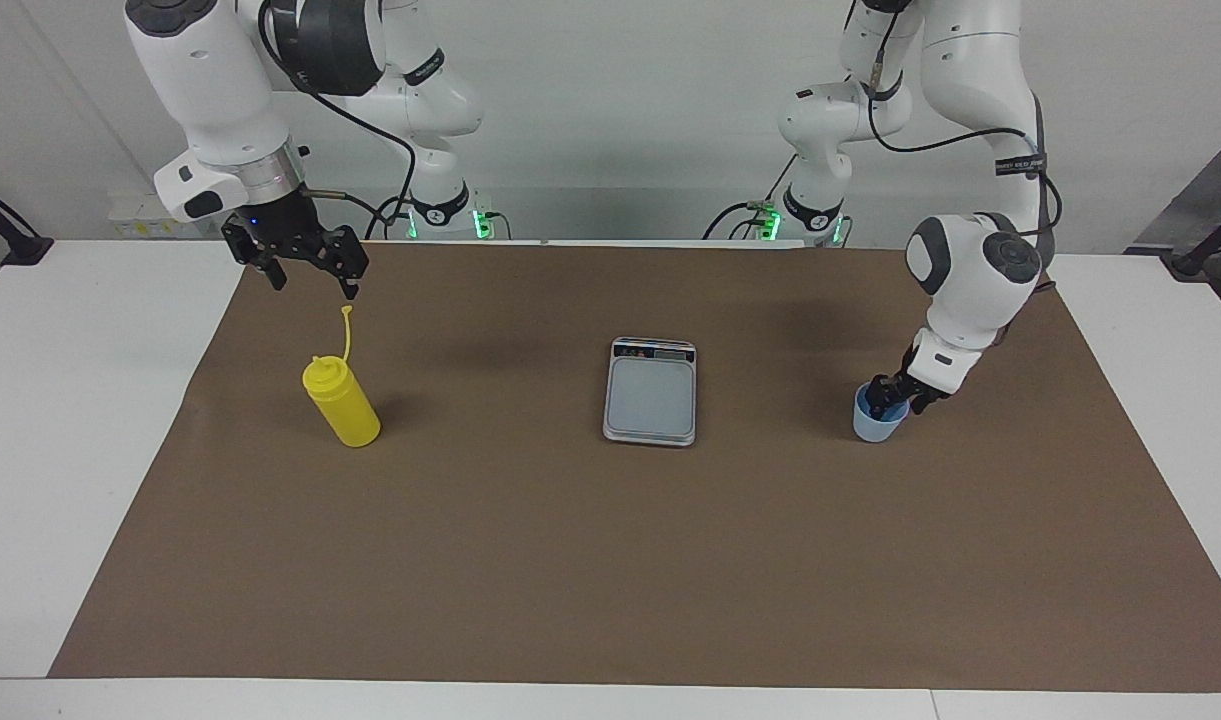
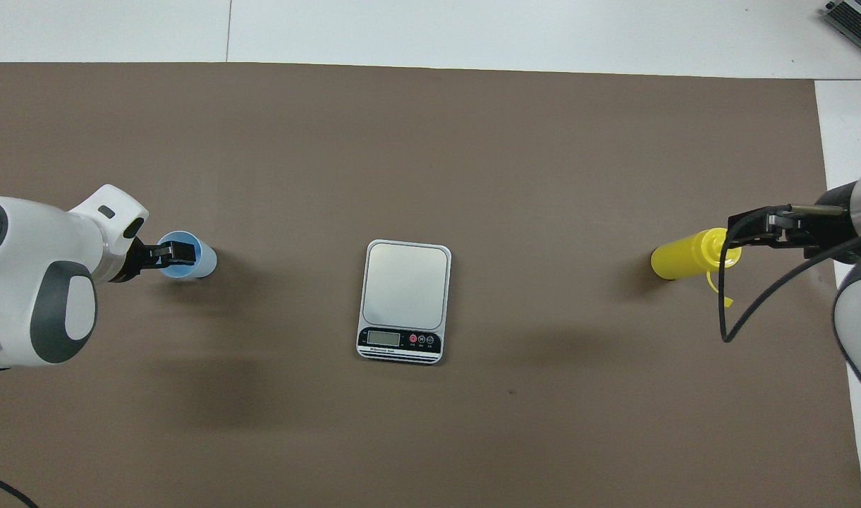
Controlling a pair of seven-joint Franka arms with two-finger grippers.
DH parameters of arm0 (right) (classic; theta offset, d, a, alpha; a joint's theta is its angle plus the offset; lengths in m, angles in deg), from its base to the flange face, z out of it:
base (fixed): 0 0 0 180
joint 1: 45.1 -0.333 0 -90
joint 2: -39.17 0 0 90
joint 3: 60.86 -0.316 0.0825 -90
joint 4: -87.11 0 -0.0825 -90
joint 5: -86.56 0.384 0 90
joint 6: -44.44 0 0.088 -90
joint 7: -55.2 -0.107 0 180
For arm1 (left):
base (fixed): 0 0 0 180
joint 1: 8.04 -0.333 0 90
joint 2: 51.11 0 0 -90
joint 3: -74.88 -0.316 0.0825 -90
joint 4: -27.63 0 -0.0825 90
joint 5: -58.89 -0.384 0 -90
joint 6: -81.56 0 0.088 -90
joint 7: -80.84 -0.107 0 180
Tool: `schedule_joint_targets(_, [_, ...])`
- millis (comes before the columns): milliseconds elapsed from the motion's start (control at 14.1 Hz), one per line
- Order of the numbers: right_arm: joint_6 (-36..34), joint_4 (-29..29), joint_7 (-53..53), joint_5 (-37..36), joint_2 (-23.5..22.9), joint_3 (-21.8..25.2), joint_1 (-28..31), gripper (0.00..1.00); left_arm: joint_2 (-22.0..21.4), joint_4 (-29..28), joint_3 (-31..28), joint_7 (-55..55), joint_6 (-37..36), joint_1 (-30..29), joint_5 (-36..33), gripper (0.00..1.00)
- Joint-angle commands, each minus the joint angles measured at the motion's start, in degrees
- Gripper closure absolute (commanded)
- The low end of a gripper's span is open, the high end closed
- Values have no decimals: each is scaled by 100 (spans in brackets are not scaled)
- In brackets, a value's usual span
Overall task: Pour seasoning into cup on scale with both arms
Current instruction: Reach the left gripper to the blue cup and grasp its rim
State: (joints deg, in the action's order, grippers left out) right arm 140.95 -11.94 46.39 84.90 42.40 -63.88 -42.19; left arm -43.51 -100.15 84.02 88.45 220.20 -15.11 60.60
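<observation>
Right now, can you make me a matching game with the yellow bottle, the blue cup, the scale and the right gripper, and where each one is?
Things:
1. yellow bottle
2. blue cup
3. scale
4. right gripper

Places or states:
A. in the middle of the brown mat, nothing on it
B. toward the left arm's end of the table, with the left gripper at its rim
C. standing toward the right arm's end of the table
D. open, up in the air over the bottle

Pairs: 1-C, 2-B, 3-A, 4-D
</observation>
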Motion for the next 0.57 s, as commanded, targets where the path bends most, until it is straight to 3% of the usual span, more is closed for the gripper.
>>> schedule_joint_targets(0, [25, -115, 90, 8, 99, -23, 68, 0, 48, 112, -9, -5, 23, 48, 5, 100])
schedule_joint_targets(497, [25, -115, 81, 16, 99, -23, 68, 0, 40, 1508, 9, -32, -1626, 179, -74, 100])
